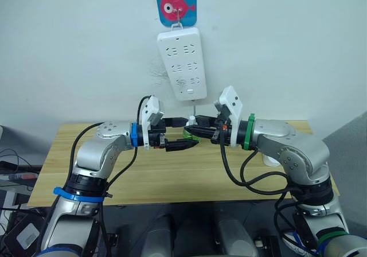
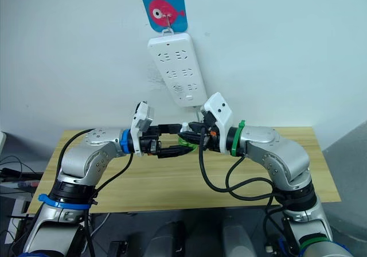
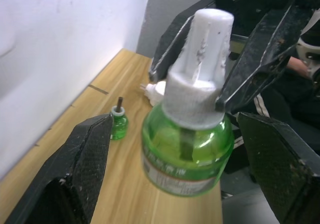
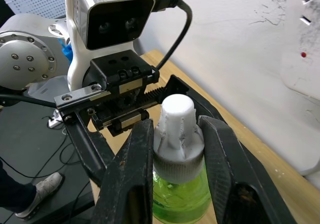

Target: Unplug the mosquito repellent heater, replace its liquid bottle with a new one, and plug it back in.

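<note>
Right tool (image 4: 172, 149) pinches capped new bottle (image 3: 187, 144); left tool (image 3: 185, 176) spread around it. Old bottle (image 3: 118, 124), heater (image 3: 156, 90) on desk (image 1: 166, 179). Cap removal, fitting, plugging remain.

Green bottle (image 3: 187, 149): label print blurred, unreadable. White unit on table (image 3: 156, 90): partly hidden behind green bottle and right arm, identity unclear.

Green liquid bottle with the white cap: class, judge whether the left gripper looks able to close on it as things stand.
Probably yes. The left gripper is open with a finger on either side of the green liquid bottle. The right gripper clamps only the white cap, leaving the body free.
</note>
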### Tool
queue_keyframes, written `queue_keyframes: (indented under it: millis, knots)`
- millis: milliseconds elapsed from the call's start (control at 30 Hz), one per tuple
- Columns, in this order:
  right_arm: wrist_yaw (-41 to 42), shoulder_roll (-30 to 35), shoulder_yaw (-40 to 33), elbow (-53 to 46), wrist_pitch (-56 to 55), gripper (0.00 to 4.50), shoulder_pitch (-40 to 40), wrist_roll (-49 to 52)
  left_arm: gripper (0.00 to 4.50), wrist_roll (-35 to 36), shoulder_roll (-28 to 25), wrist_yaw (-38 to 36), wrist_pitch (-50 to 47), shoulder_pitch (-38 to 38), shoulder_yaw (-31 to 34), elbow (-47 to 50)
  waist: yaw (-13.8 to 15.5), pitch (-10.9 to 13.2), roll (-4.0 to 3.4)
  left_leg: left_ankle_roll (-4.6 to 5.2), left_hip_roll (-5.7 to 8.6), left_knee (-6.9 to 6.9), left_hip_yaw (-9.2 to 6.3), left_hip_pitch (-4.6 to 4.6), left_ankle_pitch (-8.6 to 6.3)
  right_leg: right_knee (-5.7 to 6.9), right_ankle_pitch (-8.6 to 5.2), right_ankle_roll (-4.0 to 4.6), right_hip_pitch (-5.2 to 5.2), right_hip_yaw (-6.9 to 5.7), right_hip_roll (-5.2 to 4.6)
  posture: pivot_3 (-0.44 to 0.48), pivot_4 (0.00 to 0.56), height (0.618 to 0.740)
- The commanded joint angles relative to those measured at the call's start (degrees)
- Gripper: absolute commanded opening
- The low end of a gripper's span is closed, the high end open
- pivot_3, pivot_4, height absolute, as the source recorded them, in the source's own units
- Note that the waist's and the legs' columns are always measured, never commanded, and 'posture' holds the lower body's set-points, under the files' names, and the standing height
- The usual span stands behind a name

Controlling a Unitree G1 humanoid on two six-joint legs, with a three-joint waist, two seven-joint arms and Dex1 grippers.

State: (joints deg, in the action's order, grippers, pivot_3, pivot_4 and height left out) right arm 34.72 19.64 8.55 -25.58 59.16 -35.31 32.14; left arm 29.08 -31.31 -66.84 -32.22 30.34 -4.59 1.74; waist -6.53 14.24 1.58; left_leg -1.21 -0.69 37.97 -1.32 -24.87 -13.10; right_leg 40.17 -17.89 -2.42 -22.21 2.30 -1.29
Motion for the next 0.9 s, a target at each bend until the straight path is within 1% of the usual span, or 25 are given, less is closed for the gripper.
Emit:
queue_keyframes:
  millis: [33,100,233,267,300,433,467,567,633,667,733,767,833,900]
  knots:
    - [-0.46,-0.42,-1.37,-2.53,0.42,1.0,-0.59,2.35,4.19,-0.69,-0.31,-0.82,1.16,0.01,-1.49,1.61,0.0,0.0,0.0,-0.01,0.0,0.0,0.0,0.0,0.01,0.0,0.0,0.0,0.0,0.0,0.0,-0.186,0.181,0.74]
    - [-0.48,-0.31,-1.37,-2.57,0.68,1.0,-0.65,2.85,4.19,-2.29,-0.72,-1.4,2.86,-0.39,-2.8,1.3,0.0,0.0,0.0,-0.02,0.01,0.01,0.0,0.0,0.02,0.0,0.0,0.0,0.0,0.0,0.0,-0.186,0.181,0.74]
    - [-0.45,-0.14,-1.43,-3.02,1.33,1.0,-0.59,3.88,4.19,-1.67,0.7,-0.01,2.92,-0.06,-2.03,0.78,0.0,-0.01,0.0,-0.02,0.01,0.01,0.01,0.0,0.02,0.01,0.0,0.0,0.0,0.0,0.0,-0.187,0.18,0.74]
    - [-0.51,-0.07,-1.41,-3.08,1.41,1.0,-0.57,4.11,3.81,-1.45,0.94,0.17,2.95,0.08,-1.81,0.75,-0.01,-0.01,0.0,-0.02,0.0,0.02,0.01,0.0,0.02,0.01,0.0,0.0,0.0,0.01,0.0,-0.184,0.178,0.74]
    - [-0.51,0.05,-1.32,-3.15,1.44,1.0,-0.55,4.34,3.61,-1.35,1.0,0.3,2.93,0.26,-1.67,0.78,-0.01,-0.01,0.0,-0.02,0.01,0.01,0.01,0.0,0.02,0.01,0.0,0.0,0.0,0.01,0.0,-0.184,0.178,0.74]
    - [-0.14,0.85,-0.63,-3.28,1.1,1.0,-0.33,4.58,2.37,-1.18,0.98,0.61,2.75,0.81,-0.88,0.92,-0.01,-0.03,0.01,-0.02,0.03,0.02,0.02,0.0,0.02,0.02,0.0,0.0,0.0,0.01,0.0,-0.178,0.174,0.74]
    - [-0.05,0.94,-0.53,-3.17,0.98,1.0,-0.31,4.6,2.28,-1.19,0.65,0.22,2.67,0.73,-0.91,1.14,-0.01,-0.03,0.0,-0.02,0.02,0.02,0.02,0.0,0.02,0.02,0.0,0.0,0.0,0.01,0.0,-0.177,0.173,0.74]
    - [0.31,0.99,-0.43,-2.76,0.69,1.0,-0.36,4.81,2.28,-1.2,0.1,-0.41,2.63,0.52,-1.08,1.67,-0.01,-0.05,0.0,-0.03,0.01,0.02,0.01,0.0,0.03,0.08,0.0,0.0,-0.01,0.01,0.01,-0.175,0.172,0.74]
    - [2.05,1.42,0.07,-2.03,-0.02,1.0,-0.78,5.12,2.28,-0.58,-0.14,-0.92,1.98,0.6,-1.06,2.26,-0.01,-0.05,0.01,-0.03,0.02,0.03,0.0,0.0,0.03,0.13,0.0,0.0,-0.02,0.01,0.01,-0.176,0.173,0.74]
    - [6.71,2.98,1.25,-0.44,-1.44,1.0,-1.84,5.54,2.28,0.1,-0.45,-1.62,1.27,0.65,-1.11,2.93,-0.02,-0.05,0.01,-0.03,0.02,0.04,0.0,0.0,0.03,0.13,0.0,0.0,-0.02,0.01,0.01,-0.176,0.174,0.74]
    - [19.95,7.55,4.91,5.43,-5.43,1.0,-5.82,5.28,2.28,1.69,-2.14,-4.77,-0.41,0.74,-1.74,4.84,-0.03,-0.05,0.0,-0.03,0.04,0.07,0.03,0.0,0.03,0.14,0.0,0.0,-0.03,-0.02,0.02,-0.17,0.172,0.74]
    - [25.32,9.32,6.66,8.32,-7.52,1.0,-7.88,4.64,2.28,2.05,-2.9,-6.08,-0.8,0.89,-2.08,5.35,-0.04,-0.05,0.0,-0.03,0.04,0.1,0.1,0.01,0.04,0.13,0.0,0.0,-0.04,-0.03,0.05,-0.165,0.171,0.74]
    - [31.93,11.17,9.11,12.86,-9.77,1.0,-11.33,3.72,2.28,2.12,-3.89,-7.52,-0.88,1.27,-2.57,5.59,-0.04,-0.06,0.01,0.0,0.03,0.12,0.14,0.07,0.05,0.12,0.0,0.0,0.01,-0.03,0.07,-0.157,0.17,0.74]
    - [35.88,12.25,10.58,15.31,-11.24,1.0,-13.43,2.93,2.28,1.77,-3.98,-7.75,-0.27,1.71,-2.7,5.36,-0.03,-0.08,0.0,0.02,-0.01,0.13,0.11,0.08,0.08,0.13,0.0,0.0,0.02,-0.04,0.1,-0.148,0.166,0.74]
